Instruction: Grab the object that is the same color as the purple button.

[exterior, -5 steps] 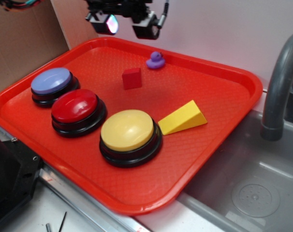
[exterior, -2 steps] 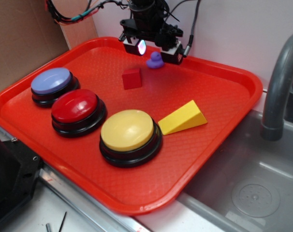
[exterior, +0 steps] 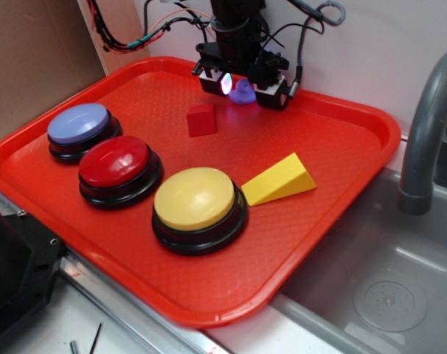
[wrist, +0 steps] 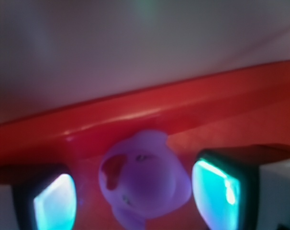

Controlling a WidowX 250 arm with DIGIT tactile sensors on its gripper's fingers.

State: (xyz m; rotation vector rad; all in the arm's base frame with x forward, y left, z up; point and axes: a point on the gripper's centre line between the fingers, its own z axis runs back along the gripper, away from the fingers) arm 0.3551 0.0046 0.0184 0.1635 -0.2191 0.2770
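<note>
Straddling the purple duck (exterior: pixel 243 91) now, gripper (exterior: pixel 245 82) lowered from above, jaws apart, nothing gripped

Tray (exterior: pixel 341 184): six items are carried, reckoned by clock face from the tray's centre in the exterior view. Toy duck (exterior: pixel 243 91): placed at 1 o'clock, near the far rim, bracketed between the two fingers of the gripper (exterior: pixel 243 88). Cube (exterior: pixel 201 119): set at 12 o'clock, just nearer than the duck. Three buttons are ranged in a diagonal row: one (exterior: pixel 79 130) at 9 o'clock, one (exterior: pixel 119 169) at 8 o'clock, one (exterior: pixel 199 209) at 6 o'clock. Wedge (exterior: pixel 279 179): laid at 3 o'clock, touching the last button. Sink (exterior: pixel 386 295): located right of the tray.
</note>
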